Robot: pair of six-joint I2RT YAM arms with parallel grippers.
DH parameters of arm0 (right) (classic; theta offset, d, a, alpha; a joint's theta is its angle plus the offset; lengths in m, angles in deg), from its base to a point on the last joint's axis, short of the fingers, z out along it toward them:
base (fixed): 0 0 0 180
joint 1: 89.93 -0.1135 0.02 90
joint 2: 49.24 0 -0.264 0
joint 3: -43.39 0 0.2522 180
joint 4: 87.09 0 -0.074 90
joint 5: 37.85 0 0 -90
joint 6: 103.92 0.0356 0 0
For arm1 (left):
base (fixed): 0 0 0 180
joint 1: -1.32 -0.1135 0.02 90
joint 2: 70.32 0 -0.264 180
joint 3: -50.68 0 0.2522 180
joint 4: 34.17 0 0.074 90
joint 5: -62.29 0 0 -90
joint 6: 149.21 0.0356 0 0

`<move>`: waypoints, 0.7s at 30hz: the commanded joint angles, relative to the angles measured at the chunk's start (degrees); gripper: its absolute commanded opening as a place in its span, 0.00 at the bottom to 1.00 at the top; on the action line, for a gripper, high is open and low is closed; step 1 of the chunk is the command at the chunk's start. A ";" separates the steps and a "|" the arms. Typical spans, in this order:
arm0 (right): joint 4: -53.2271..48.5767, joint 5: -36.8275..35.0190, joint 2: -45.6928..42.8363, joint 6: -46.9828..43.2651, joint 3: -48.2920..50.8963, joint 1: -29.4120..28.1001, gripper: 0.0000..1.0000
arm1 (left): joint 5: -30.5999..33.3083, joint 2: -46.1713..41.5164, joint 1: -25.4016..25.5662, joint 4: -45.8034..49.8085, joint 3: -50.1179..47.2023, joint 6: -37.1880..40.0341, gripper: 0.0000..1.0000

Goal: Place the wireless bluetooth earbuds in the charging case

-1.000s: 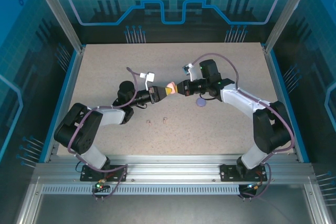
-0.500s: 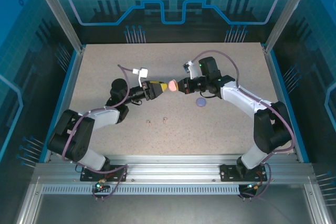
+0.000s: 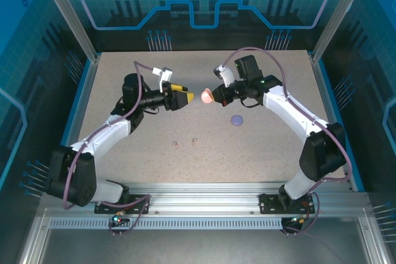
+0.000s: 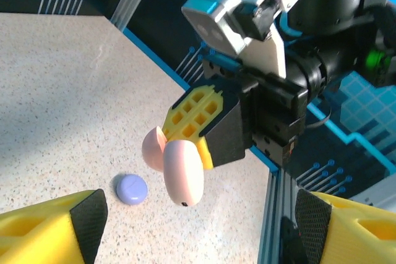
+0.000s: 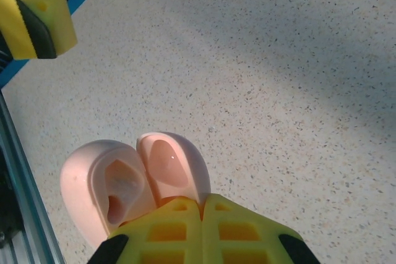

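Earbuds first: you can see one tiny pale pink stemmed earbud (image 3: 175,144) and a second pale pink earbud (image 3: 195,141) lying on the speckled beige table (image 3: 260,153). They are side by side but not touching, in the middle of the table toward the near edge, between the two arms and well apart from both grippers. Above the table, farther from you, the right gripper (image 3: 214,97) has its yellow fingers closed on the pale pink round charging case (image 3: 207,96). It grips the case at one edge and holds it in the air. In the right wrist view the case (image 5: 133,180) is open like a shell, and its two hollow halves face the camera. The left gripper (image 3: 187,97) is just to the left of the case, pointing at it but not touching. Its jaws are spread wide with nothing between them; in the left wrist view its fingers (image 4: 46,233) stand at the two bottom corners. A small round purple disc-shaped case (image 3: 236,119) lies shut on the table, right of centre.
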 commanded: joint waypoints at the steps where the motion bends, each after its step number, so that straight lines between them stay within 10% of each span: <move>1: -6.71 -0.50 -1.48 -7.29 -3.37 -0.99 0.00 | -4.83 0.42 -0.46 14.36 4.92 8.92 0.83; 21: -13.33 -3.81 3.46 -12.11 -13.04 -8.18 0.00 | -9.74 6.82 1.59 43.30 19.83 24.32 0.63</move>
